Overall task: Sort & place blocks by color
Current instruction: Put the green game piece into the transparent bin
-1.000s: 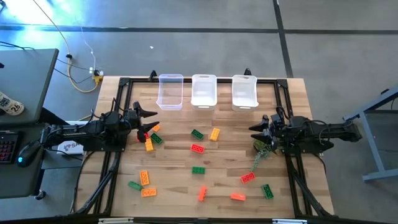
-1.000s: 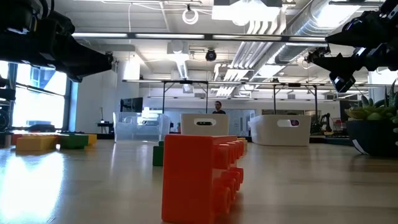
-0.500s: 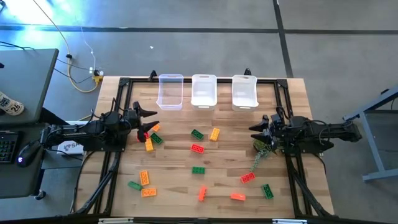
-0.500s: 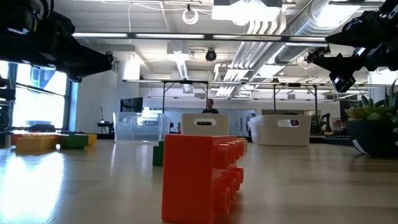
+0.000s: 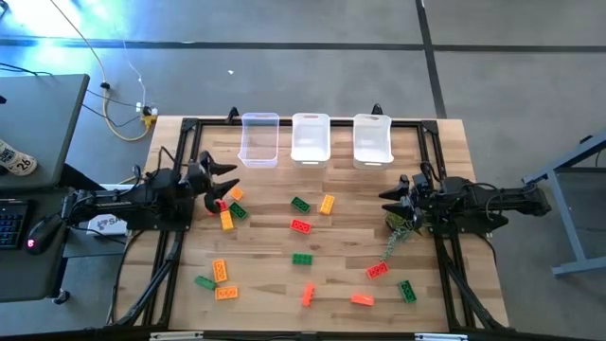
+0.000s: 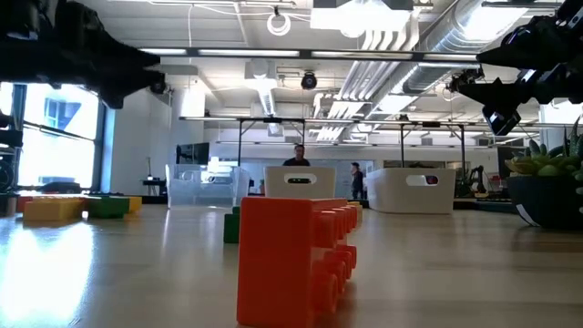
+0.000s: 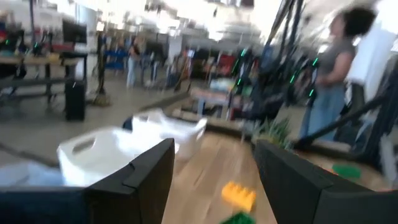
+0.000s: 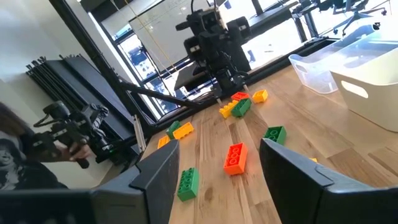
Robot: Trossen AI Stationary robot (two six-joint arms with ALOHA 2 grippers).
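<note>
Blocks (image 5: 300, 225): small studded plastic toy bricks in green, yellow-orange and red, scattered across the pale wooden table (image 5: 445, 152), none yet in the three plastic bins (image 5: 312, 138) lined along the far edge. Likely light, rigid and a little slick; best pinched across the two smooth long sides, not over the studs. Left gripper (image 5: 225, 179) raised near the small cluster at the left, fingers (image 7: 140, 180) apart, nothing between them. Right gripper (image 5: 390, 197) waiting at the right side beside a small green artificial plant (image 5: 399, 230), fingers (image 8: 158, 177) spread and empty too.

High view: whole layout, colours mixed everywhere. Low view: mostly one red-orange brick (image 6: 296, 260) looming up close, hiding part of the spread, and people far off in the room behind. Right wrist view: red brick (image 8: 235, 157) and green brick (image 8: 274, 134) lying flat, and the left arm opposite. Left wrist view: blurred, only a yellow brick (image 7: 239, 195) plain, a person standing beyond the table.
</note>
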